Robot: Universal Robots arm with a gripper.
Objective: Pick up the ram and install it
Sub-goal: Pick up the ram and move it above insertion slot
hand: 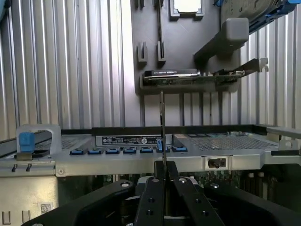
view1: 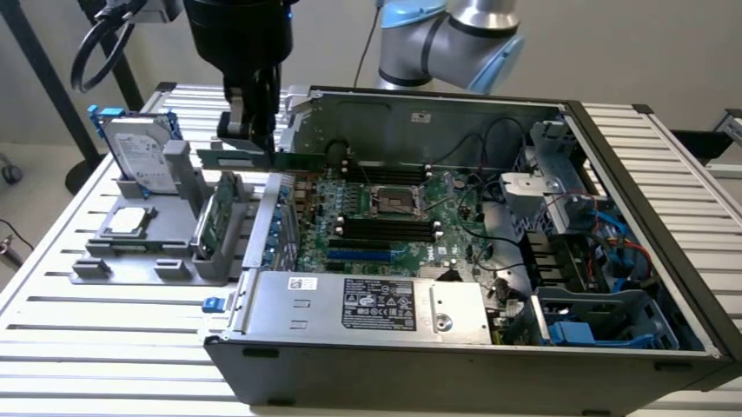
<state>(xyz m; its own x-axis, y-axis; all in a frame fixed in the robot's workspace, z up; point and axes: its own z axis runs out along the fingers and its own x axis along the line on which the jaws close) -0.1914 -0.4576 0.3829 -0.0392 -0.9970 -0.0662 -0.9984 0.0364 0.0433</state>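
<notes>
Upper left of the exterior view, the gripper (view1: 260, 146), nearly closed, pinches the ram (view1: 297, 162), seemingly mid-carry; installing calls for squaring it over the memory slots (view1: 388, 230).

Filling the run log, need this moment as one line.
held: ram stick | jaws: shut on it | where: in air above computer case rim, near gray parts holder | install: not done

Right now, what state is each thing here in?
fingers: shut on the ram.
ram: held in the air, long side level.
computer case: open, insides showing.
hard drive: standing upright in the gray holder.
expansion card: standing on edge in the holder.
silver chip: lying flat in the holder.
</notes>
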